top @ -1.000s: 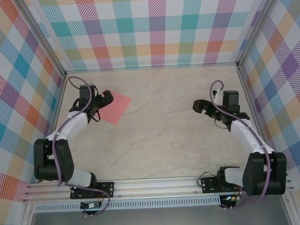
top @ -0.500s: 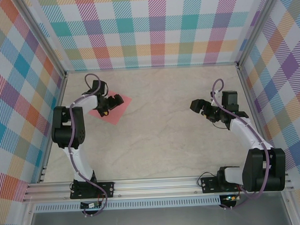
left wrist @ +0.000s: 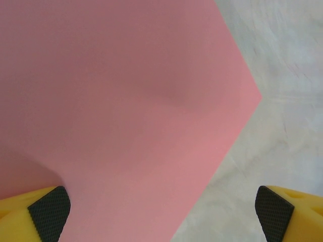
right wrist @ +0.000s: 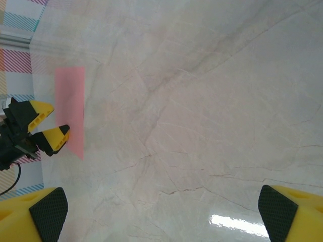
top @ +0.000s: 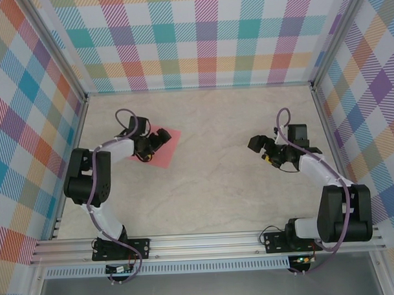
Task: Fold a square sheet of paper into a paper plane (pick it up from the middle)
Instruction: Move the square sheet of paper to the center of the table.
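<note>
The square sheet of paper [top: 170, 149] is salmon-pink and lies flat on the table at the back left. My left gripper [top: 159, 141] hovers low over it, open, with nothing between its fingers. In the left wrist view the sheet [left wrist: 126, 101] covers most of the picture, one corner pointing right, and the left gripper [left wrist: 161, 212] straddles its near edge with its pads [left wrist: 48, 206] far apart. My right gripper [top: 254, 144] is open over bare table at the right, pointing left. The right wrist view shows the sheet [right wrist: 70, 108] far off beyond the open right gripper [right wrist: 161, 209].
Plaid walls enclose the marble-patterned table [top: 211, 186] on three sides. A metal rail [top: 207, 244] with both arm bases runs along the near edge. In the right wrist view the left arm's yellow fingers [right wrist: 43, 126] sit at the sheet's edge.
The left gripper has swung right and slightly toward me, onto the sheet, its arm folding up. The sheet sits a little further right. The right gripper has edged left.
</note>
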Robot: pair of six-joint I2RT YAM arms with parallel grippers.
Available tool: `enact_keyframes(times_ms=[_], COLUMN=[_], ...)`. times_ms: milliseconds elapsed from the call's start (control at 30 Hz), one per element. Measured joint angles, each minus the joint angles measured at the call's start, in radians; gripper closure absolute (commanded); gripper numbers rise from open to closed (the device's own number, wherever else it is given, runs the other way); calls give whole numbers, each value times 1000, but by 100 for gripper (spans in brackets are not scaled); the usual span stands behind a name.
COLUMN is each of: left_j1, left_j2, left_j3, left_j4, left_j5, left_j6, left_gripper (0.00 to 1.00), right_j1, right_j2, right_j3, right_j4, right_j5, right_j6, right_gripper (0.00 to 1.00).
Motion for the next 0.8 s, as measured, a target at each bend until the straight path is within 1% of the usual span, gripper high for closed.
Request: enact_keyframes(times_ms=[133, 233, 300, 367, 433, 500, 567, 667, 733, 800], left_j1=[-161, -274, -328, -362, -372, -369, -360, -334, -304, -265], left_j2=[-38, -40, -40, -54, -98, -178, -286, -473, -607, -710], left_j3=[-64, -69, -69, -69, -69, -69, -70, -104, -160, -228], left_j4=[83, 113, 116, 104, 56, -17, -88, -149, -175, -195], left_j5=[-27, -65, -87, -107, -152, -223, -293, -388, -442, -470], left_j6=[-181, -288, -340, -369, -371, -360, -336, -293, -265, -242], left_gripper=[0, 0, 0, 0, 0, 0, 0, 0, 0, 0], right_j1=[43, 92, 129, 168, 209, 247, 287, 363, 420, 475], right_j2=[29, 47, 56, 65, 74, 85, 104, 168, 236, 301], right_j3=[0, 0, 1, 4, 13, 26, 47, 106, 167, 229], right_j4=[1, 2, 1, 1, 1, 1, 7, 18, 23, 26], right_j5=[1, 5, 14, 24, 39, 58, 74, 95, 108, 122], right_j6=[34, 61, 76, 93, 111, 130, 148, 174, 189, 204], right_gripper=[0, 0, 0, 0, 1, 2, 2, 3, 3, 3])
